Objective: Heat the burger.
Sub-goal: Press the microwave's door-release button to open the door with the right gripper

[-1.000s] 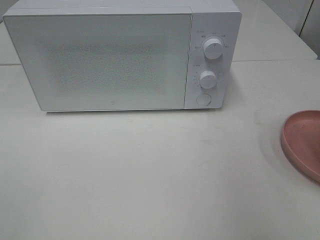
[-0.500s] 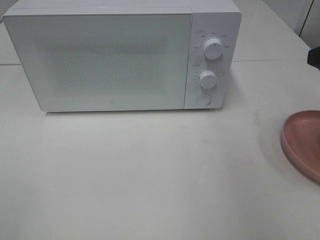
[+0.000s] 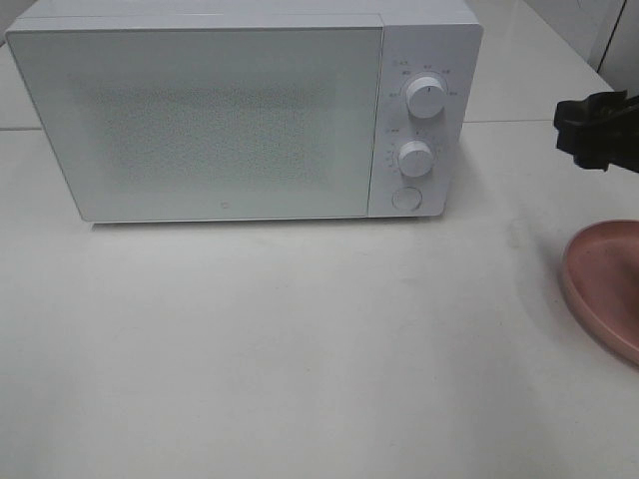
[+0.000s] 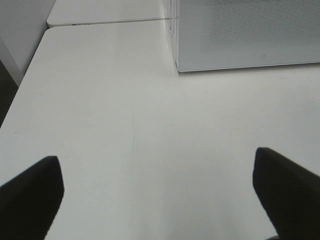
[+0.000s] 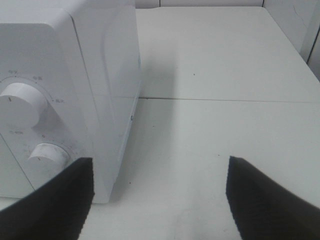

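The burger is not in view in any frame. A white microwave (image 3: pixel 240 110) stands at the back of the table with its door shut; two knobs, one (image 3: pixel 425 98) above the other (image 3: pixel 414 158), and a round button (image 3: pixel 405 198) are on its right panel. My right gripper (image 3: pixel 589 130) enters from the right edge, level with the knobs and clear of them. In the right wrist view its fingers (image 5: pixel 60 195) are spread and empty, the microwave's right side (image 5: pixel 65 90) ahead. My left gripper (image 4: pixel 160 192) is open and empty over bare table.
An empty round pink plate (image 3: pixel 607 284) sits at the right edge of the white table (image 3: pixel 300 339), below my right gripper. The microwave's lower left corner (image 4: pixel 240 35) shows in the left wrist view. A table seam (image 5: pixel 225 100) runs behind the microwave.
My right gripper has come into the exterior view from the right edge and moved left toward the microwave's control panel. Nothing else has moved.
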Tool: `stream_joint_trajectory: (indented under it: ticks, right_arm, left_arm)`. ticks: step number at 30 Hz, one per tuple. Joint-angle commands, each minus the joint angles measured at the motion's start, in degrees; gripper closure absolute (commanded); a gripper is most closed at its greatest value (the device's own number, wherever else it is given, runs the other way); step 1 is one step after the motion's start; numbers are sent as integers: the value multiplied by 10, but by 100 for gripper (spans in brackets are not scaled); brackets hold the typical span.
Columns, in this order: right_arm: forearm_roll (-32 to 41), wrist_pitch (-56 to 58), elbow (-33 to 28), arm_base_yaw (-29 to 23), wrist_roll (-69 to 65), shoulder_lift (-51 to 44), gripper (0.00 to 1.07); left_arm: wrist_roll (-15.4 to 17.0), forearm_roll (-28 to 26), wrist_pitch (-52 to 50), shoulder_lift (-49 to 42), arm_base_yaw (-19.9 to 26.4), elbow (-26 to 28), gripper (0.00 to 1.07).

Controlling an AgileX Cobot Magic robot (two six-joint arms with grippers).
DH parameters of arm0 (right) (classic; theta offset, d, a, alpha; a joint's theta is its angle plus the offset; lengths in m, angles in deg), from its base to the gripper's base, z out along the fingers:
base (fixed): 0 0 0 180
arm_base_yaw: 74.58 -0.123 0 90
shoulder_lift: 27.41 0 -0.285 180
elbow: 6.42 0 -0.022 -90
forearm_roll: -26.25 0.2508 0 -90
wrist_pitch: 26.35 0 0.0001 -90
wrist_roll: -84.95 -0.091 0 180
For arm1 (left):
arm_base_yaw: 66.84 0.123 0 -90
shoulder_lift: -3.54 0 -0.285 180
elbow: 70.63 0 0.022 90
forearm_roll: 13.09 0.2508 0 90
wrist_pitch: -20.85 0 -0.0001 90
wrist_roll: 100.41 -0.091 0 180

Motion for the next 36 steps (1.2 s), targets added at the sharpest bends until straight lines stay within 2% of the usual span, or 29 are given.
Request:
stream_joint_trajectory:
  ticks: [1, 4, 9, 12, 13, 15, 17, 22, 25, 30, 36]
  right_arm:
    - [46, -67, -11, -33, 45, 27, 32]
    - [76, -92, -14, -53, 64, 42, 32]
    - [168, -162, -17, -125, 116, 88, 32]
    - [197, -187, -17, -148, 129, 101, 32]
    - [226, -211, -17, -175, 139, 115, 32]
    - [237, -225, -17, -185, 142, 123, 32]
    - [280, -268, -17, -228, 142, 146, 32]
    - [325, -312, -17, -271, 143, 185, 32]
    - [331, -323, -17, -279, 142, 194, 32]
    - [372, -373, -17, -337, 139, 239, 32]
    - [398, -387, -17, -360, 136, 259, 32]
  left_arm:
    - [3, -1, -1, -15, -2, -2, 9]
    - [3, -1, -1, -15, -2, -2, 9]
    - [3, -1, -1, -15, -2, -2, 9]
    - [3, -1, -1, -15, -2, -2, 9]
    - [3, -1, -1, -15, -2, -2, 9]
    - [3, -1, -1, -15, -2, -2, 9]
    - [3, -1, -1, -15, -2, -2, 9]
    - [3, -1, -1, -15, -2, -2, 9]
    - [3, -1, -1, -15, -2, -2, 9]
    - [3, -1, -1, -15, -2, -2, 9]
    - [3, -1, -1, -15, -2, -2, 9]
